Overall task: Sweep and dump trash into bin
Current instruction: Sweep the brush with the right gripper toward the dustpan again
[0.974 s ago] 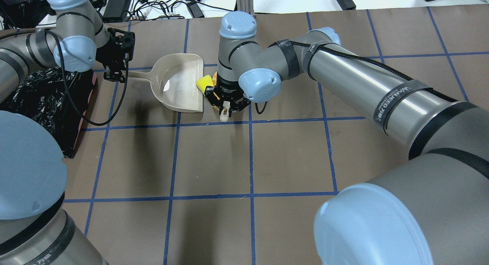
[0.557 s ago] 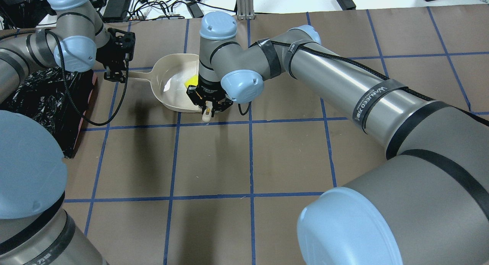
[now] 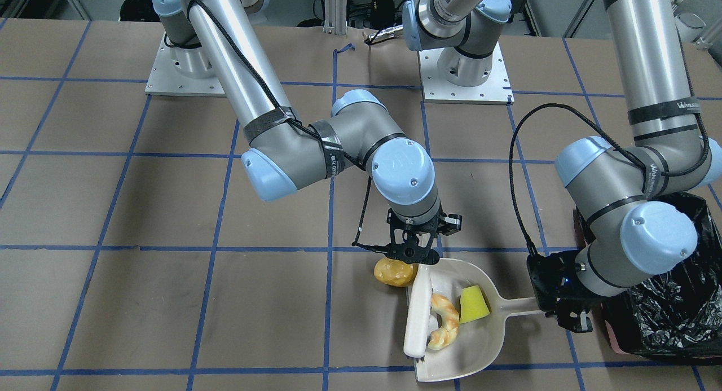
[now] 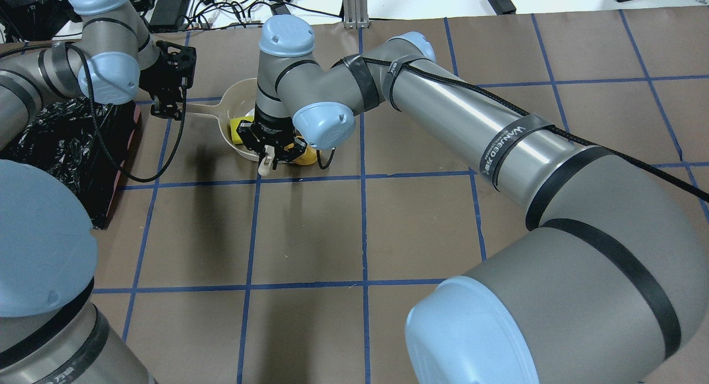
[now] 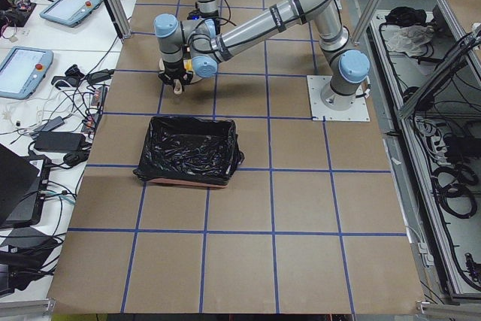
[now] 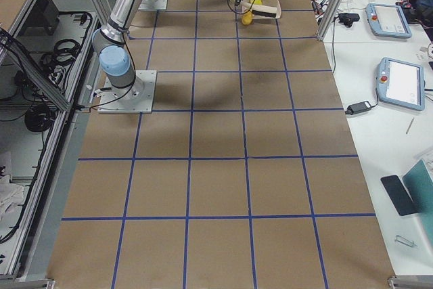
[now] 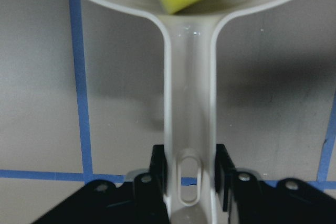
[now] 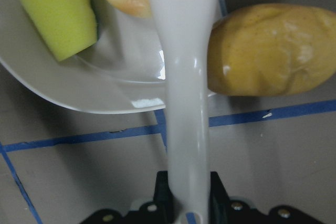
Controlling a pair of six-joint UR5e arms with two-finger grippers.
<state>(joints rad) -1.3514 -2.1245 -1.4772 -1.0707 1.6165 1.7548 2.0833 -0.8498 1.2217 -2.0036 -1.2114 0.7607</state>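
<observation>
My left gripper (image 3: 558, 305) is shut on the handle of the beige dustpan (image 3: 476, 351), which lies flat on the table; the left wrist view shows the fingers (image 7: 157, 169) on either side of the handle (image 7: 189, 103). My right gripper (image 3: 414, 251) is shut on the beige brush (image 3: 420, 309), which lies across the pan's mouth. The yellow sponge wedge (image 3: 474, 303) and the croissant piece (image 3: 445, 322) lie inside the pan. The golden-brown potato lump (image 3: 395, 271) sits on the table just outside the pan, against its near corner and behind the brush. The bin (image 3: 671, 309) stands beside my left gripper.
The black-lined bin (image 4: 61, 146) stands left of the dustpan (image 4: 230, 137) in the overhead view, under my left forearm. My right arm reaches across the table's middle. Cables and devices lie beyond the table's far edge.
My right gripper has swept the brush leftward over the pan's mouth. The sponge and croissant have gone into the pan; the potato has stayed outside. My left gripper has not moved.
</observation>
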